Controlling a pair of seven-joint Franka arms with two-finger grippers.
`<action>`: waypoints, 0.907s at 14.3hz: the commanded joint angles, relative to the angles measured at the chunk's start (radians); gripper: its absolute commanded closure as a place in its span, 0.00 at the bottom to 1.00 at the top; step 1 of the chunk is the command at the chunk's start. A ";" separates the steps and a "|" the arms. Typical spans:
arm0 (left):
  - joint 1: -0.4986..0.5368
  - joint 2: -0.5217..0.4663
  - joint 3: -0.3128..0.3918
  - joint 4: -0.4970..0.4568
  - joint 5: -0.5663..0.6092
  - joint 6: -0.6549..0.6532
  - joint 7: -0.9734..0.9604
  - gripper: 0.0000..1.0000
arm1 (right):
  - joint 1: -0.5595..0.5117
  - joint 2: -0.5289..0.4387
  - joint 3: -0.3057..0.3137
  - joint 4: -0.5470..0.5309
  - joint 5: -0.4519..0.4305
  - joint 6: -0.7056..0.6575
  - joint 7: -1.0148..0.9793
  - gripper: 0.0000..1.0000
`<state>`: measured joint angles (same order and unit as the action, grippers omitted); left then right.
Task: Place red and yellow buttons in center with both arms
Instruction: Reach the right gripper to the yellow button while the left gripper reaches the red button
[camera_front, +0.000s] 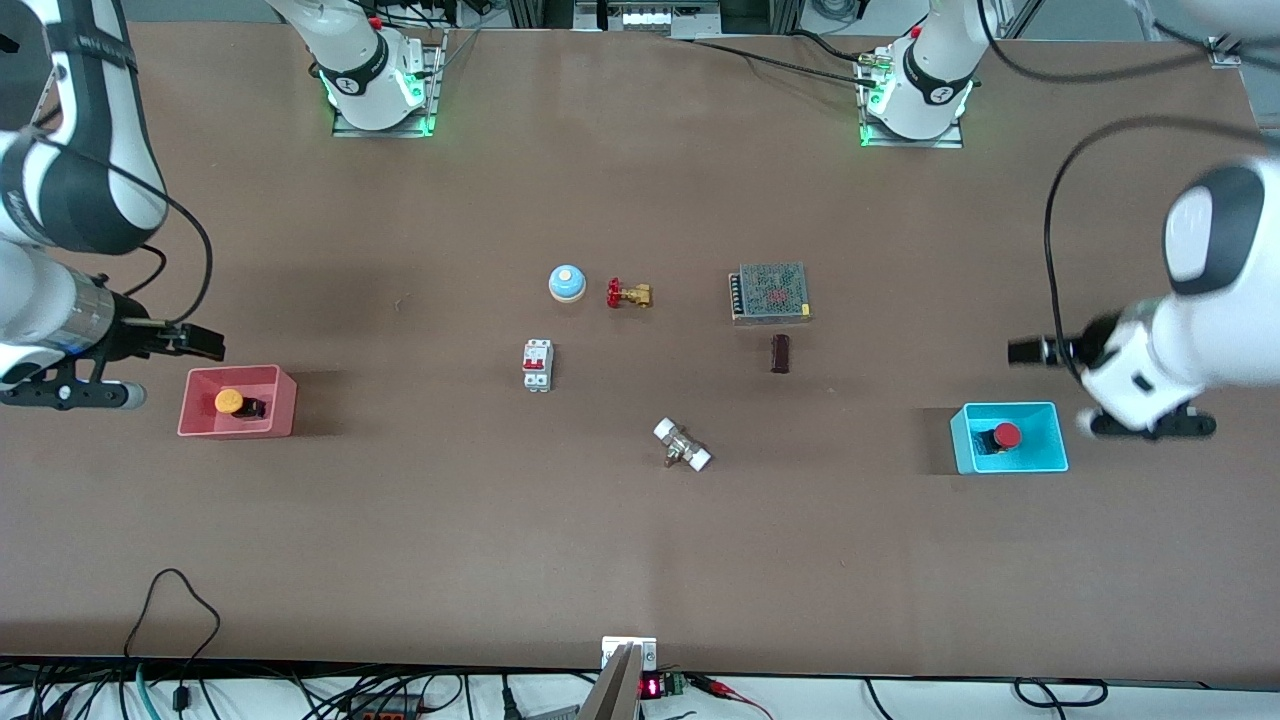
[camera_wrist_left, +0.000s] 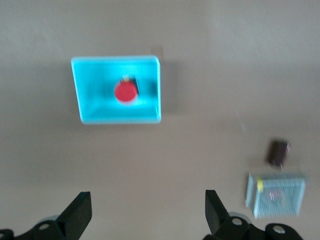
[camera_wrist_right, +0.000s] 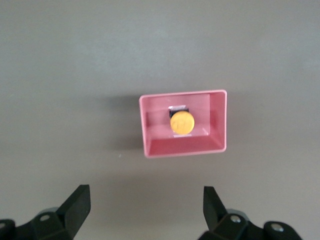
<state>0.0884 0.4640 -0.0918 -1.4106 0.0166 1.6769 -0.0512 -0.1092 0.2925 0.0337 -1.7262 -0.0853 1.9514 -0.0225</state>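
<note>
Each button lies below and slightly ahead of the gripper that is to fetch it, so the coming move is, by my reckoning, a short advance followed by a straight descent into a bin. The right gripper (camera_wrist_right: 145, 212) hangs with its fingers spread wide and empty above bare table at the right arm's end, just beside the pink bin (camera_front: 190, 400); the yellow button (camera_wrist_right: 181, 122) sits in the middle of that bin, cap up on its black base. The left gripper (camera_wrist_left: 147, 215) hangs likewise wide open and empty above the table at the left arm's end, just beside the cyan bin (camera_front: 1050, 455), where the red button (camera_wrist_left: 125, 92) rests cap up near the bin's middle. Neither button shows a long axis; each cap is round, so finger direction matters little, but the bin walls stand close around each and leave the fingers little room. The centre of the tabletop (camera_front: 640, 560) is crowded: a blue bell (camera_front: 566, 283), a red-handled valve (camera_front: 628, 294), a circuit breaker (camera_front: 538, 365), a white-ended fitting (camera_front: 682, 444), a dark block (camera_front: 781, 353) and a mesh-topped box (camera_front: 769, 292) lie there, leaving open patches between them for setting the buttons down.
</note>
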 joint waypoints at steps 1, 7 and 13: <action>0.027 0.071 -0.002 -0.013 0.009 0.134 0.014 0.00 | -0.037 0.046 0.009 -0.038 -0.008 0.119 -0.063 0.00; 0.034 0.117 0.004 -0.175 0.091 0.421 0.008 0.00 | -0.058 0.155 0.012 -0.041 -0.082 0.257 -0.129 0.00; 0.050 0.131 0.003 -0.287 0.089 0.592 0.002 0.03 | -0.083 0.232 0.011 -0.046 -0.093 0.346 -0.151 0.00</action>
<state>0.1325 0.6024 -0.0867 -1.6553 0.0860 2.2108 -0.0507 -0.1702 0.5020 0.0338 -1.7661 -0.1625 2.2596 -0.1570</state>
